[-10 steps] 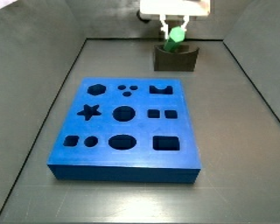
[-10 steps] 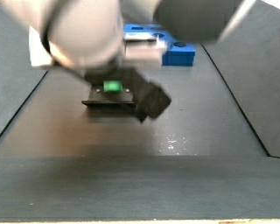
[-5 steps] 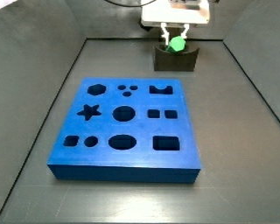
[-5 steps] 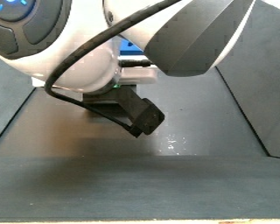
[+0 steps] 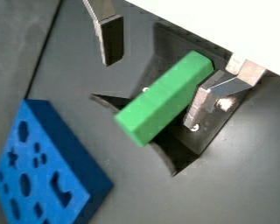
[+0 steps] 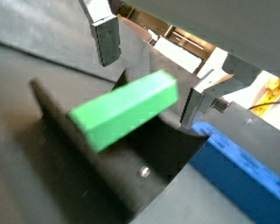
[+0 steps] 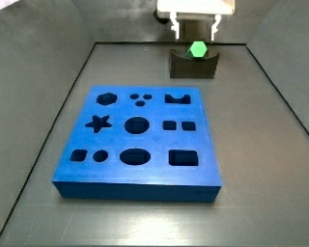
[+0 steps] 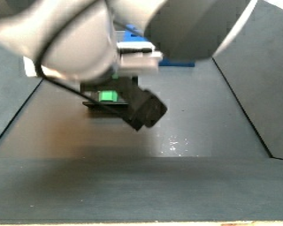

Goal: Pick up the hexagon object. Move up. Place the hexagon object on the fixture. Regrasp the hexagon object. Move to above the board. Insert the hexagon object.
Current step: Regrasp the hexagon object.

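The green hexagon object rests tilted in the notch of the dark fixture at the far end of the floor. My gripper hangs just above it, open, with nothing held. In both wrist views the green bar lies between the spread fingers; one finger is well clear of it, the other close beside it. The blue board with its dark cutouts lies mid-floor, nearer than the fixture. In a side view the arm hides most of the fixture; a green end shows.
Sloping dark walls bound the floor on both sides. The board's edge shows in both wrist views. A bit of the blue board shows behind the arm.
My gripper has opened and risen a little above the fixture. The hexagon object stays behind in the notch.
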Controlling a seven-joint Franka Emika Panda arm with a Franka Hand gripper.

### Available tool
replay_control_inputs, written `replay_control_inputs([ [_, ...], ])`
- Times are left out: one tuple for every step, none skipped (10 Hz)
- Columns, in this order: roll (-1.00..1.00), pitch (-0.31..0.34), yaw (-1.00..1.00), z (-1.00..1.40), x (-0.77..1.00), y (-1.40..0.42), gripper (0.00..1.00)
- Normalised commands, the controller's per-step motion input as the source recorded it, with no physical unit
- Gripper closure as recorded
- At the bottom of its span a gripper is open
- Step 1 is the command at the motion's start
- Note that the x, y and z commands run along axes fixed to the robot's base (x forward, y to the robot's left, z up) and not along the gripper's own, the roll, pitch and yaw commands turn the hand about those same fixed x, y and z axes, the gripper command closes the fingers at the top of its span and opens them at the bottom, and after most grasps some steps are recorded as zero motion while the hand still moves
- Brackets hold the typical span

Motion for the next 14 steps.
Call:
replay_control_inputs([
  [0.06, 0.095, -0.02, 1.00, -0.04, 0.00, 0.00],
  [0.06, 0.095, -0.03, 0.92, -0.04, 0.00, 0.00],
  [0.05, 0.090, -0.04, 0.75, -0.03, 0.01, 0.00],
  [0.05, 0.081, -0.05, 0.57, -0.03, 0.00, 0.00],
  [0.04, 0.068, -0.05, 0.33, -0.03, 0.01, 0.00],
  [1.00, 0.047, 0.02, 0.72, -0.07, -1.00, 0.00],
  [1.00, 0.042, 0.02, 0.62, -0.07, -1.00, 0.00],
  [1.00, 0.032, 0.02, 0.55, -0.10, -1.00, 0.00],
  [1.00, 0.026, 0.02, 0.48, -0.12, -1.00, 0.00],
  [1.00, 0.018, 0.02, 0.28, -0.11, -0.91, 0.00],
  [1.00, 0.016, 0.02, 0.17, -0.08, -0.76, 0.00],
  [1.00, 0.015, 0.02, 0.10, -0.05, -0.52, 0.00],
  [1.00, 0.012, 0.02, 0.06, -0.05, -0.33, 0.00],
  [1.00, 0.007, 0.02, 0.03, -0.04, -0.08, 0.00],
])
